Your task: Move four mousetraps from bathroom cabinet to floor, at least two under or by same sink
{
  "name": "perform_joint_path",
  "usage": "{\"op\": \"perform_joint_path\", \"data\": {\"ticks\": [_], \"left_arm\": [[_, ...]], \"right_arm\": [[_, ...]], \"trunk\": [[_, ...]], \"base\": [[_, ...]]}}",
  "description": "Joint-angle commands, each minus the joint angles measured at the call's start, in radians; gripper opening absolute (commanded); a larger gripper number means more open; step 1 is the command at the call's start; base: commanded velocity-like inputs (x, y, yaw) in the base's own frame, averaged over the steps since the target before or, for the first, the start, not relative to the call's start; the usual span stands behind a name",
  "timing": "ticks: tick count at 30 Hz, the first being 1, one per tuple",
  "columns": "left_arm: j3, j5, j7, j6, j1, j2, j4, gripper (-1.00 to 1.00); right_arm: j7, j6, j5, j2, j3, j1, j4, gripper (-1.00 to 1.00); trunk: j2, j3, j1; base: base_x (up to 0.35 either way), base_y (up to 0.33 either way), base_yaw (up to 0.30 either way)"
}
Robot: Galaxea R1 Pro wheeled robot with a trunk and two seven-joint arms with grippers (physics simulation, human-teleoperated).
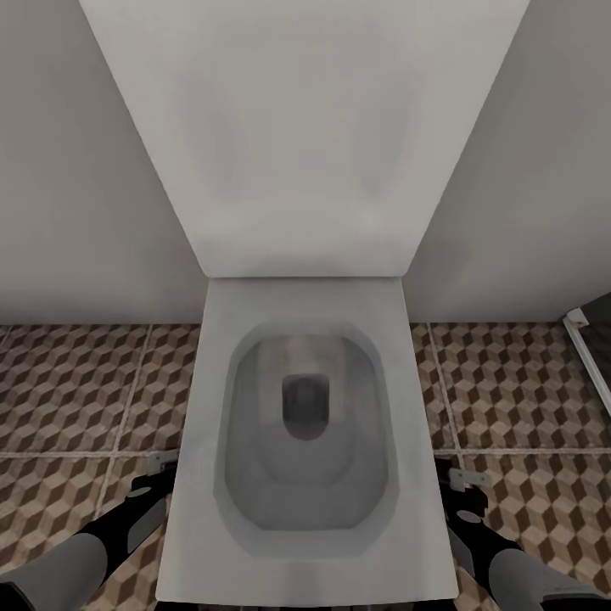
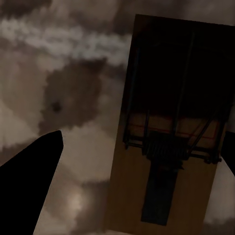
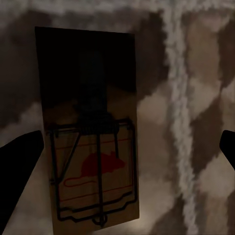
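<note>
Seen through the left wrist camera, a brown wooden mousetrap [image 2: 169, 147] with dark wire parts lies flat on the patterned bathroom floor [image 2: 73, 98]. My left gripper [image 2: 142, 142] stands open over it, its dark fingertips [image 2: 34, 176] spread to either side. A second mousetrap [image 3: 90, 132], with a red mouse mark, lies on the bathroom floor [image 3: 196, 98] under my open right gripper [image 3: 132, 142]. From the head camera, the left gripper [image 1: 153, 484] and right gripper [image 1: 465, 492] hang low over the floor [image 1: 68, 382] on either side of a toilet. The cabinet and the bathroom sink are out of view.
A white toilet [image 1: 305, 552] with its lid raised stands straight ahead between my arms, against a pale wall [image 1: 76, 170]. A dark panel with a white frame [image 1: 594, 356] stands at the right edge.
</note>
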Motion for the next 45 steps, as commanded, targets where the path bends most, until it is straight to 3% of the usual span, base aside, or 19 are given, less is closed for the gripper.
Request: {"op": "perform_joint_path", "data": {"ticks": [1,4,5,45], "left_arm": [[-0.018,0.018,0.024,0.016,0.001,0.001,0.0,-1.0],[-0.018,0.018,0.024,0.016,0.001,0.001,0.0,-1.0],[-0.018,0.017,0.024,0.016,0.001,0.001,0.0,1.0],[-0.018,0.017,0.024,0.015,0.001,0.002,0.0,1.0]], "right_arm": [[-0.003,0.004,-0.014,0.0,0.007,0.0,0.002,1.0],[-0.003,0.004,-0.013,-0.001,0.007,0.0,0.002,1.0],[-0.003,0.004,-0.013,-0.001,0.007,0.0,0.002,1.0],[-0.003,0.004,-0.009,-0.001,0.007,0.0,0.002,1.0]], "trunk": [[0.0,-0.001,0.001],[0.0,-0.001,0.001],[0.0,-0.001,0.001],[0.0,-0.001,0.001]], "base": [[0.0,0.0,0.0],[0.0,0.0,0.0],[0.0,0.0,0.0],[0.0,0.0,0.0]]}}
